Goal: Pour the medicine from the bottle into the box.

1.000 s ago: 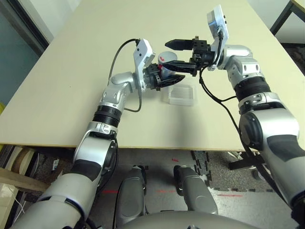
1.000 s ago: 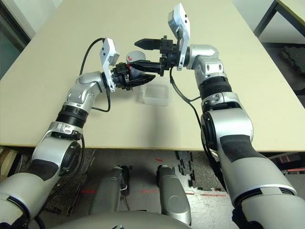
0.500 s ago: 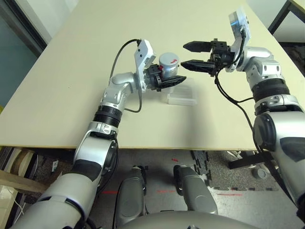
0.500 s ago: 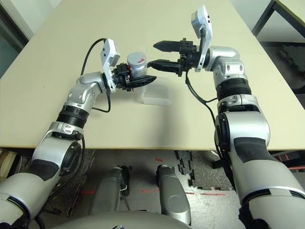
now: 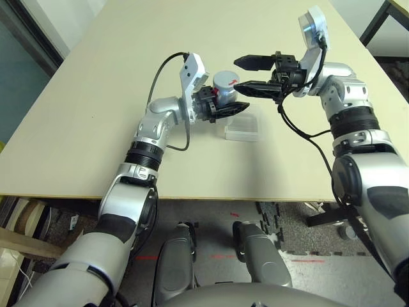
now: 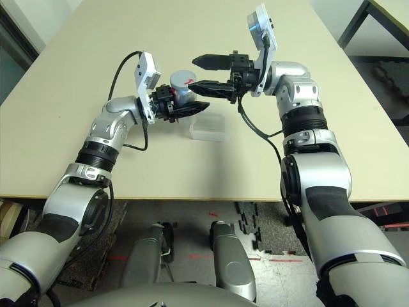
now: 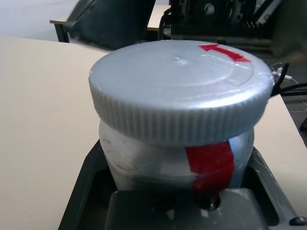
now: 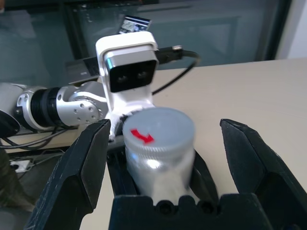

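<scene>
- Bottle (image 5: 223, 89) held upright above the table (image 5: 96, 109), clamped low on its body by the left gripper (image 5: 220, 107); grey ribbed cap (image 7: 177, 86) on, red mark on top, red label stripe (image 7: 211, 160) down the side facing the left wrist camera.
- Left forearm rises from the near table edge, wrist bent so the gripper points level toward the robot's right; the black fingers hug both sides of the bottle.
- Box (image 5: 243, 128) sits on the table just beside and below the left gripper, on the robot's right of it. Contents cannot be made out.
- Right gripper (image 5: 246, 73) faces the left one, pointing level toward the robot's left, fingers spread wide, holding nothing.
- One right finger (image 5: 252, 62) is on the far side, the other (image 5: 250, 86) tips in at the cap's side; touching or just apart, can't tell.
- In the right wrist view the bottle sits between the two spread fingers, with the left wrist camera housing (image 8: 129, 67) right behind it.
- Right forearm comes in from the right, elbow out, wrist camera (image 5: 313, 29) tilted up over the gripper.
- Table is pale beige and matte, extending well past the grippers.
- Beyond: a dark table leg (image 5: 380, 22) far right, dark floor mat below the near edge, glass panel along the left.
</scene>
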